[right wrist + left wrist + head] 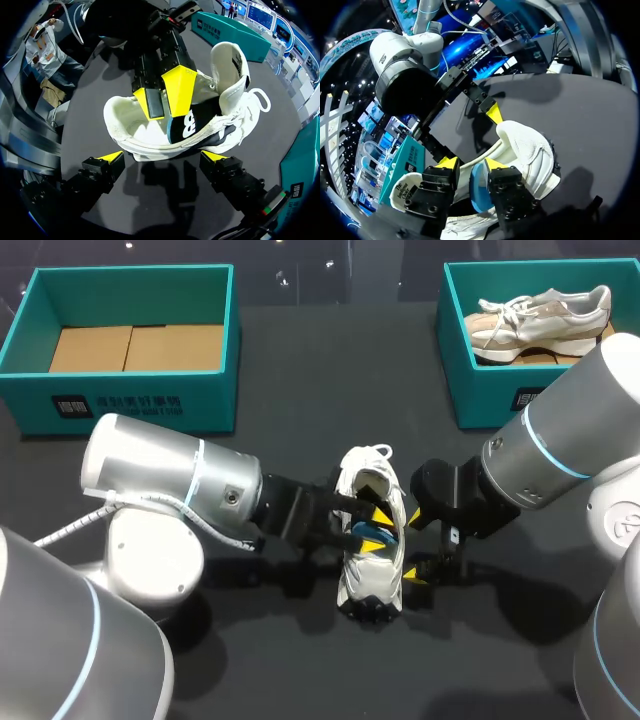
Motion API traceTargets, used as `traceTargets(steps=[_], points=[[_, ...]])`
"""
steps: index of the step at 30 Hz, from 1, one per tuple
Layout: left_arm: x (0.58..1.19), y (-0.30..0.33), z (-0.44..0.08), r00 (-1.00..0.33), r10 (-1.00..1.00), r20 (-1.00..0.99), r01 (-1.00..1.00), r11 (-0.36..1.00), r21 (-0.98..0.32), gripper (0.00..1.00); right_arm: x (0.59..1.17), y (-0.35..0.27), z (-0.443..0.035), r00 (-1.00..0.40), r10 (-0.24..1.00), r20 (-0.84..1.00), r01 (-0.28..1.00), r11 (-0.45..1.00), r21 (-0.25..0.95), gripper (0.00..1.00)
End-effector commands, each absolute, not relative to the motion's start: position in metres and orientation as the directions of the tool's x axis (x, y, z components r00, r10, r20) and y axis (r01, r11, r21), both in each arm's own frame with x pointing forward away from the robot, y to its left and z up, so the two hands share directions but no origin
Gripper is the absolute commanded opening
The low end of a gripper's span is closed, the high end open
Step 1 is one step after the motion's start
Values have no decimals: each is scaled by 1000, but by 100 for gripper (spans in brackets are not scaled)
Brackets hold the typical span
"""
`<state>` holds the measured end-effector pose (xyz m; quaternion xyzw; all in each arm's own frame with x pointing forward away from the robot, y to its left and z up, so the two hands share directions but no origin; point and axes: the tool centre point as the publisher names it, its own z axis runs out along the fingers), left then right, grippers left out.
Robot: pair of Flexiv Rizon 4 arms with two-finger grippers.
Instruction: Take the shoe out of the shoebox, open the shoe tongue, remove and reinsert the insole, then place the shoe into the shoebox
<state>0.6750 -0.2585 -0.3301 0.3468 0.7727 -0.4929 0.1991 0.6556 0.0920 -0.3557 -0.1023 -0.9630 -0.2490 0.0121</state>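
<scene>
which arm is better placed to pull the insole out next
Left. The left end effector is inside the shoe, pinching the insole; the right end effector is open outside it.

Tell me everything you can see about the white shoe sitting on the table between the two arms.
The white shoe is a mesh-looking trainer with white laces, resting on the black table, heel toward the robot. Its tongue is pulled up, the mouth wide open. The left gripper reaches inside, jaws closed on the partly lifted insole. The right gripper sits open beside it.
</scene>
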Motion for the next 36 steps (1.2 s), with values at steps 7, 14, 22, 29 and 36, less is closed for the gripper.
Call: traceTargets(steps=[7, 14, 22, 29, 36], points=[[682, -259, -333, -692, 367, -621, 721, 316, -616, 36, 654, 93, -356, -979, 193, 71, 203, 855, 476, 100], [689, -265, -341, -722, 386, -574, 691, 347, -635, 23, 654, 93, -356, -979, 193, 71, 203, 855, 476, 100], [682, -263, -339, -711, 405, -575, 700, 326, -635, 0, 654, 93, -356, -979, 193, 71, 203, 855, 476, 100], [674, -253, -329, -712, 387, -586, 696, 276, -663, 0, 654, 93, -356, -979, 193, 71, 203, 855, 476, 100], [673, -242, -327, -717, 384, -582, 688, 254, -680, 0, 654, 93, -356, -979, 193, 71, 203, 855, 476, 100]])
